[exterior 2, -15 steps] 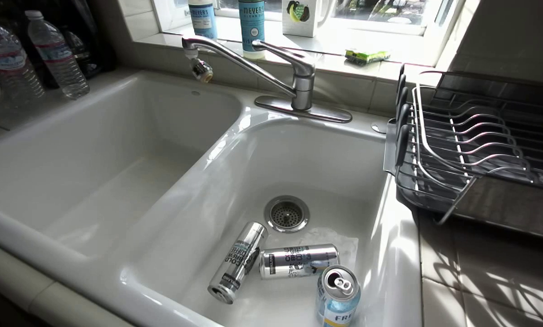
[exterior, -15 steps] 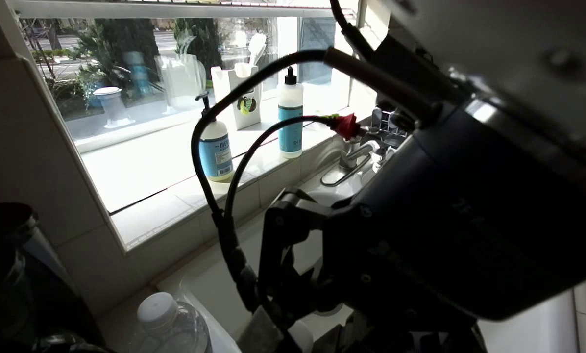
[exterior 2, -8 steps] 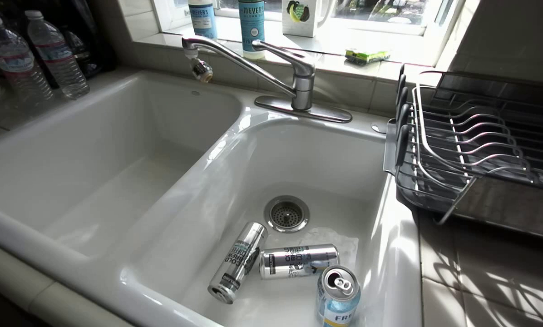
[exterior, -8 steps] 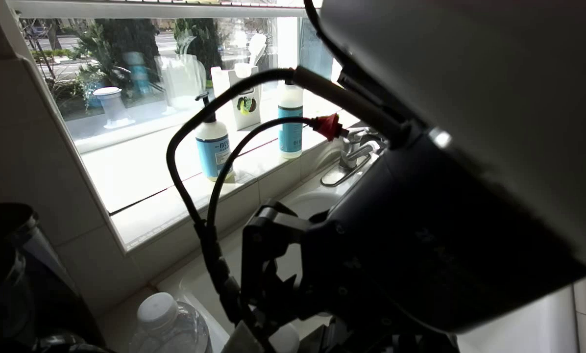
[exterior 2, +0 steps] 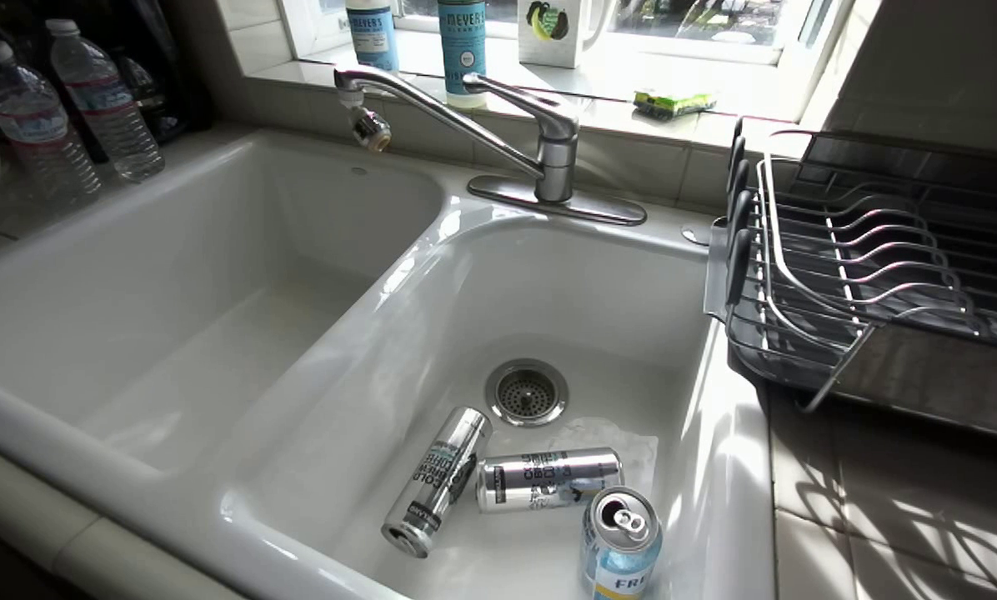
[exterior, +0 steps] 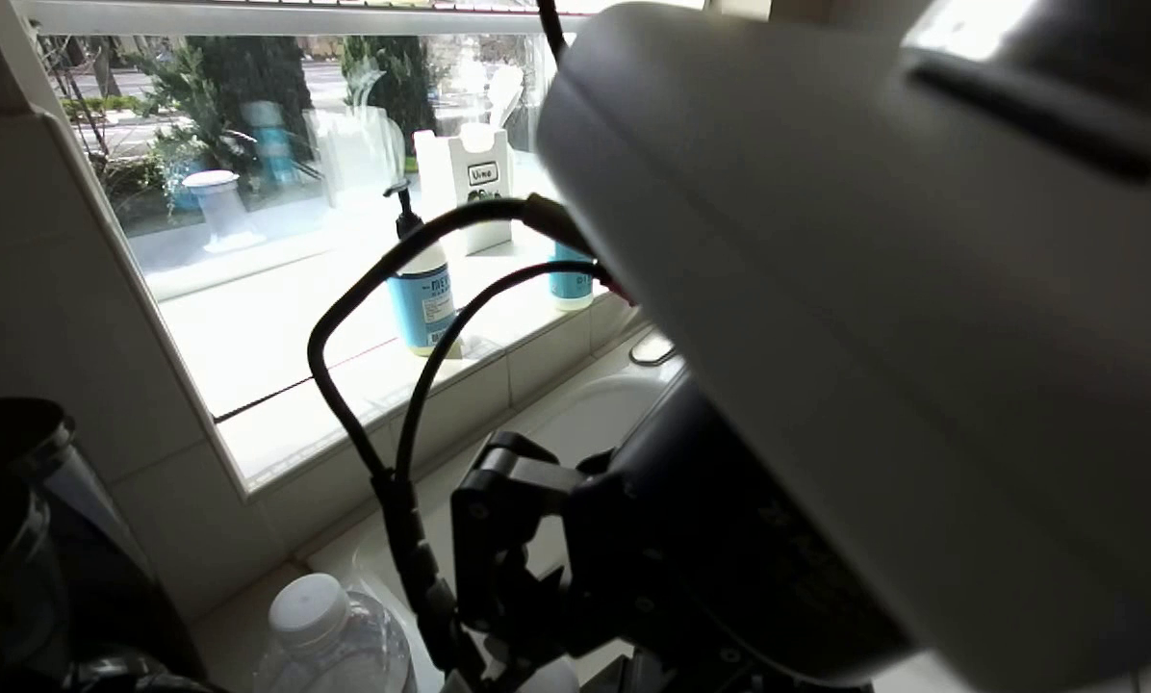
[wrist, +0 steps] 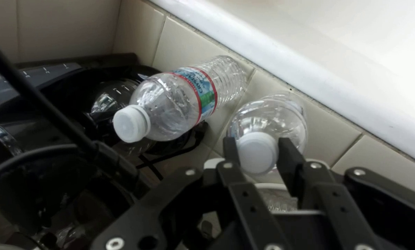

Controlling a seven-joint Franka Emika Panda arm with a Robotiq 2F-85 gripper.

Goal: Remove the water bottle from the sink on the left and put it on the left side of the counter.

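Water bottle (wrist: 271,119), cap (wrist: 257,154) fast in the partly closed pincer (wrist: 256,145).

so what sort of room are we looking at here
Very likely a kitchen, though whether at home or in an office I cannot tell: there is a white double sink with a chrome faucet, plus a wire dish rack.

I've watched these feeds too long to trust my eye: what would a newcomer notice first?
Probably the pale robot arm filling much of an exterior view. Next, in an exterior view, three cans in the right-hand basin. In the wrist view, the gripper appears closed on a clear bottle at its white cap.
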